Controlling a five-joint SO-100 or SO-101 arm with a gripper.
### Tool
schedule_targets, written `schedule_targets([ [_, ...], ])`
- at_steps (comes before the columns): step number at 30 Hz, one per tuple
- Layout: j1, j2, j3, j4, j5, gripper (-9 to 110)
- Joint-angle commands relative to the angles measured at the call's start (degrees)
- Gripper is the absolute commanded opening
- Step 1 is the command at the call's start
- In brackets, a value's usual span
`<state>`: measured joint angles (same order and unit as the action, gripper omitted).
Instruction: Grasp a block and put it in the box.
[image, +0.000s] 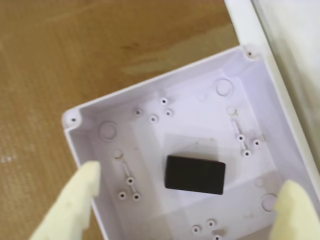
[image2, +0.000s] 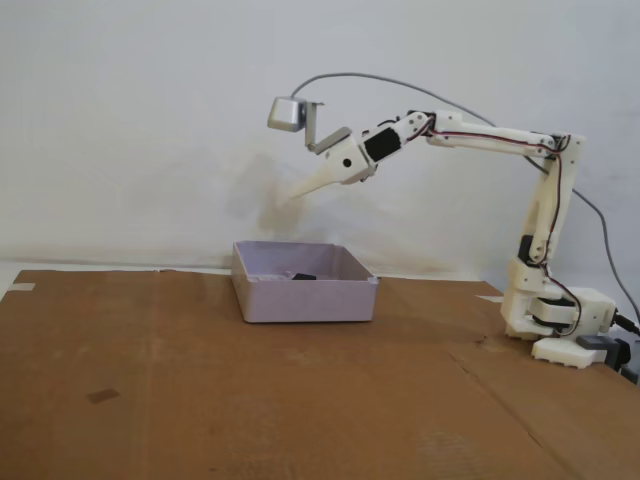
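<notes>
Block (image: 195, 174) lies flat at lower centre inside box (image: 75, 135); end effector (image: 185, 210) spread, empty, high above: recommend withdrawing straight up, clear of walls.

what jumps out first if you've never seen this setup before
The small matte black rectangular block lies flat on the floor of the shallow pale lavender-grey plastic box, dark against the light plastic. In the fixed view the white arm stretches out above the box, its gripper raised clear. In the wrist view the pale yellow fingers stand wide apart and empty over the block.
</notes>
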<state>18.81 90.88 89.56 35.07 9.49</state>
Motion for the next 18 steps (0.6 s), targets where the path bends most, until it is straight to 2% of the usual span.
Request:
schedule_targets([
  [1,-2.0,8.9,-3.3,-2.4,-0.5,42],
  [10,-6.7,9.1,-3.3,-2.4,-0.5,41],
  [13,-7.0,9.1,-3.3,-2.4,-0.5,33],
  [18,-7.2,9.1,-3.3,-2.4,-0.5,13],
])
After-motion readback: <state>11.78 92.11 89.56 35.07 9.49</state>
